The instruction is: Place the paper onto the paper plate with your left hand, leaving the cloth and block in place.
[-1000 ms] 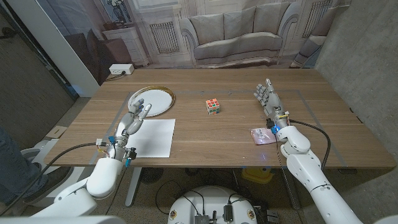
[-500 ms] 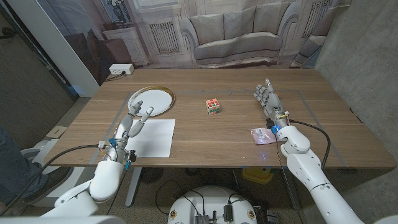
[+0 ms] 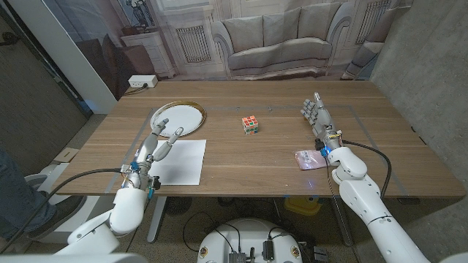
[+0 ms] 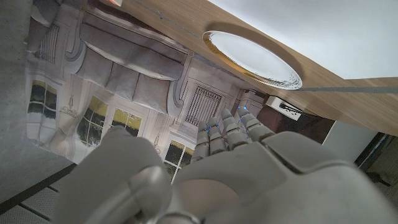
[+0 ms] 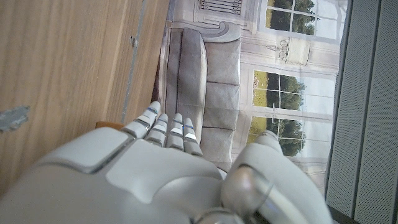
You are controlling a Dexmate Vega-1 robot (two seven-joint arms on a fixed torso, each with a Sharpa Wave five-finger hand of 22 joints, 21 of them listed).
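A white sheet of paper (image 3: 180,161) lies near the table's front left, and it also appears in the left wrist view as the paper (image 4: 348,31). Just beyond it sits the round white paper plate (image 3: 179,117) with a gold rim, seen again as the plate (image 4: 254,56). My left hand (image 3: 158,146) hovers at the paper's left edge with its fingers spread and nothing in them; the left hand (image 4: 211,177) points toward the plate. The colourful cube block (image 3: 251,125) stands mid-table. A small pinkish cloth (image 3: 307,158) lies beside my right wrist. My right hand (image 3: 318,117) stands with straight fingers, empty.
The wooden table (image 3: 263,172) has bare wood between the paper and the cloth. A backdrop printed with a sofa hangs behind the far edge. My right hand (image 5: 143,174) points along the table (image 5: 62,68) toward that backdrop.
My left hand has turned slightly at the paper's left edge and its fingers have closed a little. The paper, plate, block, cloth and right hand have not moved.
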